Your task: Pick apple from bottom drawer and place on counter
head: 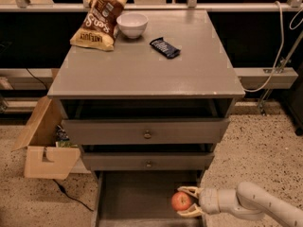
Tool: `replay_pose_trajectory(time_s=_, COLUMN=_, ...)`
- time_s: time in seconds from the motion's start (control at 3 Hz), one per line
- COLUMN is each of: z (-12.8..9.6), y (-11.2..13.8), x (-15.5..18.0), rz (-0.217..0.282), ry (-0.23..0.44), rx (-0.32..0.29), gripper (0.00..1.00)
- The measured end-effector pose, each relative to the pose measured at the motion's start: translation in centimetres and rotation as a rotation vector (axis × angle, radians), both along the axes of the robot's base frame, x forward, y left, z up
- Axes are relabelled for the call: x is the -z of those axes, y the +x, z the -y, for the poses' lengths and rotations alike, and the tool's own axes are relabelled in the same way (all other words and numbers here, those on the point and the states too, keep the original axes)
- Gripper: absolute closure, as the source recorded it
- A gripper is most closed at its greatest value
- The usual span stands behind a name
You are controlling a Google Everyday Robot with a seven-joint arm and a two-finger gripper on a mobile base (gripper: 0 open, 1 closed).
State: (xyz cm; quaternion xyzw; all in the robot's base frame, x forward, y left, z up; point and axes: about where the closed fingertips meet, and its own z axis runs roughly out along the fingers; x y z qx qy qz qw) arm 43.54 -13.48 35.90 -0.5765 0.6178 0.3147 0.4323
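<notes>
Your gripper [186, 201] sits above the right side of the open bottom drawer [135, 200], reaching over from the right on the pale arm [251, 203]. Its fingers [188, 190] are closed around the apple [180, 201], one above it and one below, so you have the fruit held between them. The apple is lifted above the open drawer, towards the right wall; it is clear of the drawer floor.

Above, the two upper drawers [147, 132] are partly pulled out, each with a small round knob. The table [156, 74] carries three things towards its back edge: a chip bag [98, 20] at the left, a white bowl [132, 24] just beside it, and a dark snack bar [164, 48] a little to the right. An open cardboard box [45, 148] stands on the speckled floor beside the cabinet's left side.
</notes>
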Motion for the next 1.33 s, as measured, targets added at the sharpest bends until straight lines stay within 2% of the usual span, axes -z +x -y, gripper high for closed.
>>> replay_pose_trajectory(time_s=0.33, z=-0.1, y=-0.1, x=-0.6, rz=-0.003, ry=0.006, rx=-0.002, gripper=1.0)
replay_pose_trajectory(time_s=0.67, z=0.7, y=-1.6, x=-6.0, rz=-0.005, ry=0.007, rx=-0.022, gripper=1.0)
replay_pose_trajectory(time_s=1.0, z=1.3, y=-3.1, x=-13.4, rz=-0.004, ry=-0.021, rx=-0.043, gripper=1.0)
replay_pose_trajectory(time_s=1.33, z=2.7, y=-2.9, x=-21.8, rz=0.014, ry=-0.062, rx=-0.043, gripper=1.0)
